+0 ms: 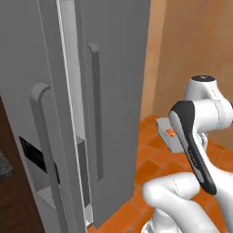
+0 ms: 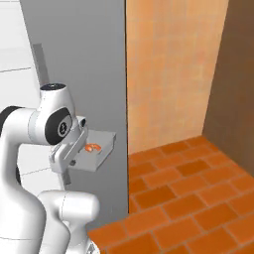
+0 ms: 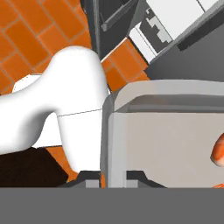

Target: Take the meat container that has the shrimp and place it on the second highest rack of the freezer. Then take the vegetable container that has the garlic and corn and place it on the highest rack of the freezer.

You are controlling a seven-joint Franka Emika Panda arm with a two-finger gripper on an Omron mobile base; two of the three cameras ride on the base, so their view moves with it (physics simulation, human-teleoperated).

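Observation:
The meat container, a shallow grey tray with orange shrimp in it, hangs in the air in front of the grey freezer. My gripper is shut on the tray's near rim, one fingertip on each side of the wall. In the left base view the meat container sticks out from behind my forearm, to the right of the freezer door. The shrimp lies at the tray's far right in the hand view. The vegetable container is out of view. Which freezer rack is which cannot be told.
The freezer's left door stands open, with a narrow gap beside its long bar handle. An orange wall and a brown cabinet side close in the right. Orange floor tiles lie below.

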